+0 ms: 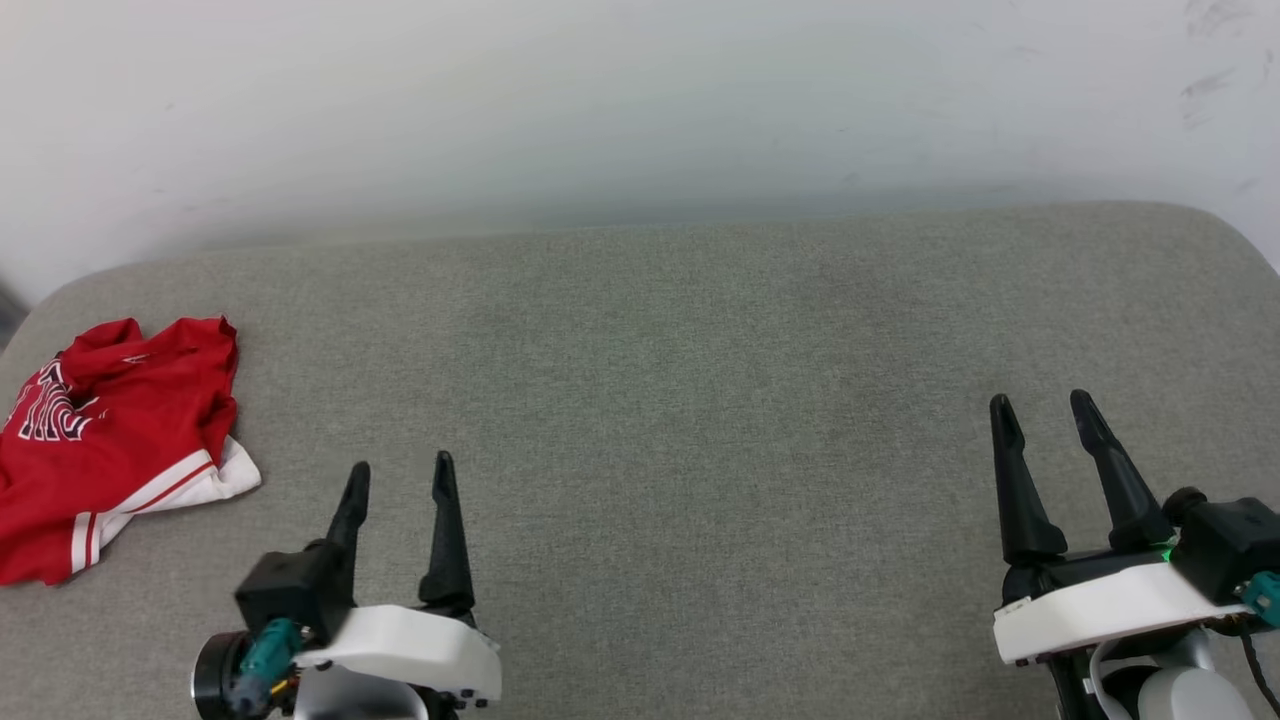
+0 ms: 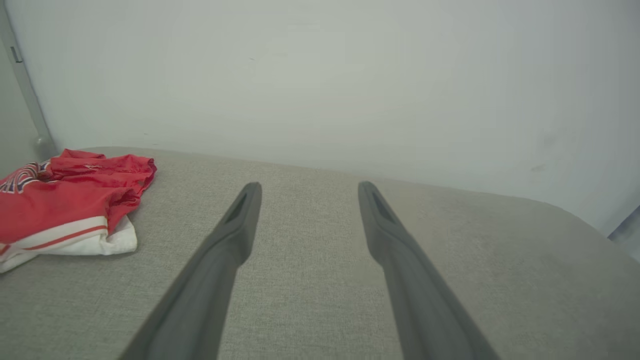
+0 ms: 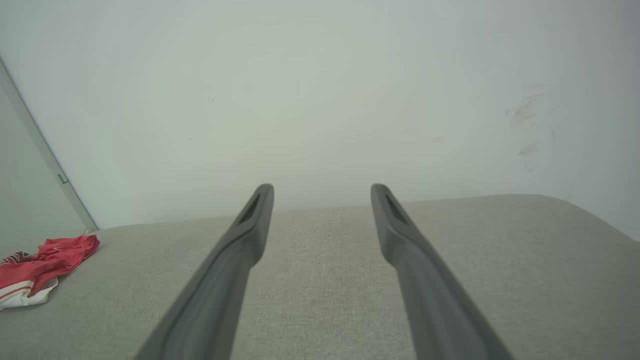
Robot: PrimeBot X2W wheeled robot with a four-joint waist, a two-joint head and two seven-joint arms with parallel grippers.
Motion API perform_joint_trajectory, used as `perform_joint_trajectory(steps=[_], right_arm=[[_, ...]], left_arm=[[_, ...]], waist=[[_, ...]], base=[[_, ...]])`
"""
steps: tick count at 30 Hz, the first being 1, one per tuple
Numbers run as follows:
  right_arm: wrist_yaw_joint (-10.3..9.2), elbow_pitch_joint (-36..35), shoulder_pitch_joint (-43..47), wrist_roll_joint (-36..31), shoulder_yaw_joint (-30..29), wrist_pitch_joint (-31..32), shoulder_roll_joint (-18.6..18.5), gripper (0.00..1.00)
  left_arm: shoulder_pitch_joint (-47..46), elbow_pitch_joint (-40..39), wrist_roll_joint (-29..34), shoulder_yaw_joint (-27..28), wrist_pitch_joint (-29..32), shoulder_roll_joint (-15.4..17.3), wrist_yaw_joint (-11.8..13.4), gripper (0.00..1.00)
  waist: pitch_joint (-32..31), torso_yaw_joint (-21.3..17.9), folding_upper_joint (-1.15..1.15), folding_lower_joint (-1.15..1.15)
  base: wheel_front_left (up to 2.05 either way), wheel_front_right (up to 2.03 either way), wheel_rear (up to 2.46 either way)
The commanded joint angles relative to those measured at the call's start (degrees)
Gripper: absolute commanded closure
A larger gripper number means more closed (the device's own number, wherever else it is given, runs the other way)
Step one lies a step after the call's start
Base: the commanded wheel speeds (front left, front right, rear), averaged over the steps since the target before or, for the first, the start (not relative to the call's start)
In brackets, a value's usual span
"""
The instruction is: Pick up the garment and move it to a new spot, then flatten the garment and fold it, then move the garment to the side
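Head view showed our left gripper (image 1: 401,463) and right gripper (image 1: 1042,398) with fingers spread wide and empty, both above the cushion (image 1: 700,400), probably so we were ready to reach. The garment (image 1: 110,430) lay crumpled at the far left edge, near our left gripper, so we judged that arm should take it.

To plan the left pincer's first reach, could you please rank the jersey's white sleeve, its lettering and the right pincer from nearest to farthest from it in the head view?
Measured from the left pincer:
1. The white sleeve, just to its left.
2. The lettering, farther left on the jersey.
3. The right pincer, far across on the right.
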Motion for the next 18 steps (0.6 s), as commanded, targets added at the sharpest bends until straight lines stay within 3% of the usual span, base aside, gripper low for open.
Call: perform_joint_trajectory(steps=[1, 10, 15, 18], right_arm=[[0.11, -0.42, -0.02, -1.77, 0.00, -0.57, -0.03, 0.00], [0.12, -0.68, 0.44, -9.10, 0.84, -2.13, -0.02, 0.00], [0.11, -1.47, 0.67, -10.72, 0.42, -2.81, -0.02, 0.00], [0.07, -1.62, 0.79, -10.78, 0.02, -3.18, -0.01, 0.00]], left_arm=[[-1.34, -0.41, 1.31, -1.08, -0.40, 0.86, 1.05, 0.00], [-3.34, 0.00, 5.51, -10.25, -2.01, 5.05, 9.21, 0.00], [-3.19, -1.59, 5.85, -11.03, -2.72, 4.94, 11.19, 0.00], [-1.99, -2.51, 5.21, -9.92, -3.09, 4.36, 10.12, 0.00]], waist=[[-0.02, -0.02, 0.00, 0.00], [-0.02, -0.15, 0.00, 0.00], [0.05, -0.08, 0.00, 0.00], [0.07, -0.07, 0.00, 0.00]], base=[[0.00, 0.00, 0.00], [0.00, 0.00, 0.00], [0.00, 0.00, 0.00], [0.00, 0.00, 0.00]])
